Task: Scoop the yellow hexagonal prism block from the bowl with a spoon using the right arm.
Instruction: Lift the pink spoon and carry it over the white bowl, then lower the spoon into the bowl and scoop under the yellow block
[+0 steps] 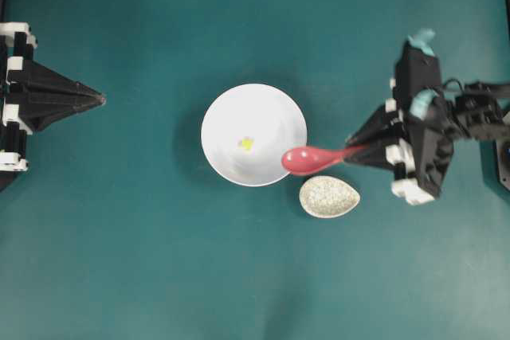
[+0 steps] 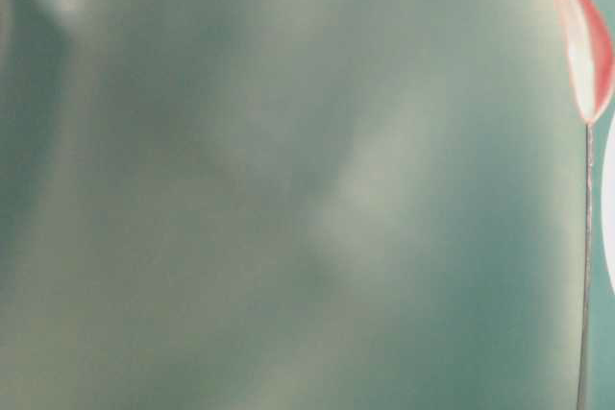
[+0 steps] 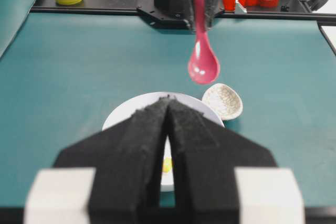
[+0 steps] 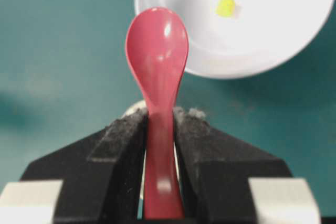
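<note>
A teal surface (image 1: 143,260) fills the overhead view. At its right side the right arm (image 1: 446,129), black with white parts and teal tape tabs, reaches toward the middle. Its fingers (image 4: 118,156) are closed on the handle of a glossy pink-red spoon (image 1: 311,158). The spoon's long axis runs left to right across the surface, scoop end pointing left, held in the air with the scoop over the right rim of the bowl (image 1: 231,109). The white round bowl sits near the middle of the surface. A tiny yellow block (image 1: 246,144) lies inside it, near the centre, just left of the scoop. A small speckled oval rest (image 1: 329,197) sits just right of the bowl, beneath the spoon. At the far left, the left gripper (image 1: 100,99) is closed with nothing in it, pointing right. No writing can be read.
</note>
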Motion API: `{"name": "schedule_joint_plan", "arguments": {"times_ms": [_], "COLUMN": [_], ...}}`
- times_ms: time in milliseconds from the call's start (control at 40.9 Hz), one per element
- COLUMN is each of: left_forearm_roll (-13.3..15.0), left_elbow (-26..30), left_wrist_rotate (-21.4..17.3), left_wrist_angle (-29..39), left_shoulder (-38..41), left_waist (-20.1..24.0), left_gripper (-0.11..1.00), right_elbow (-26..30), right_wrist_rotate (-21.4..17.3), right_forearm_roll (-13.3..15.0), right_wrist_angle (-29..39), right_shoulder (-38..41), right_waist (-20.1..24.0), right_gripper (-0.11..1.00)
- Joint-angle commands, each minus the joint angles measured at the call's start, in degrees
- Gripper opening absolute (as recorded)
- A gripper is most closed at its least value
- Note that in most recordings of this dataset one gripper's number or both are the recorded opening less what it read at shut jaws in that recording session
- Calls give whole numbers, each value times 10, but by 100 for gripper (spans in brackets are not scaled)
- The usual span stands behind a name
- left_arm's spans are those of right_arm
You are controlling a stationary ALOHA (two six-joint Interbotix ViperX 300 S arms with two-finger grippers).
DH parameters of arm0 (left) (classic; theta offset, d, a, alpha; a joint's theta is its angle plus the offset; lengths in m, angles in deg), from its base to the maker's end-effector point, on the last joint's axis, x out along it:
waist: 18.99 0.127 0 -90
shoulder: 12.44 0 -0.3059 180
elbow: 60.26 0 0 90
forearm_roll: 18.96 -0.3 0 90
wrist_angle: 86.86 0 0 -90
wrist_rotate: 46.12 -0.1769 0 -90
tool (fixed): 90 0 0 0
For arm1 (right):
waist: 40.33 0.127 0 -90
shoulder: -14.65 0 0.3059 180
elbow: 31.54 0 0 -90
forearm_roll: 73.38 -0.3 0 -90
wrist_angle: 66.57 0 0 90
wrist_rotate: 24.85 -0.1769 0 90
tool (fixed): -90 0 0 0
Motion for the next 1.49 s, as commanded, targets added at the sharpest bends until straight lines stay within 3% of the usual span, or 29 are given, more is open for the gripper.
{"name": "schedule_joint_plan", "arguments": {"times_ms": [0, 391, 611, 1050, 1466], "left_forearm_roll": [-2, -2, -2, -2, -2], "left_elbow": [14, 13, 13, 12, 12], "left_wrist_rotate": [-1, -2, -2, -2, -2], "left_wrist_angle": [0, 6, 6, 8, 8], "left_shoulder": [5, 5, 5, 5, 5], "left_waist": [1, 1, 1, 1, 1], "left_gripper": [-1, -1, -1, -1, -1], "right_elbow": [45, 164, 223, 246, 246], "right_wrist_rotate": [-2, -6, -10, -49, -51], "right_forearm_roll": [5, 32, 67, 83, 83], "right_wrist_angle": [51, 200, 243, 252, 228], "right_shoulder": [8, 113, 167, 221, 251], "right_waist": [-22, -60, -60, -60, -60], "right_gripper": [23, 23, 23, 23, 23]}}
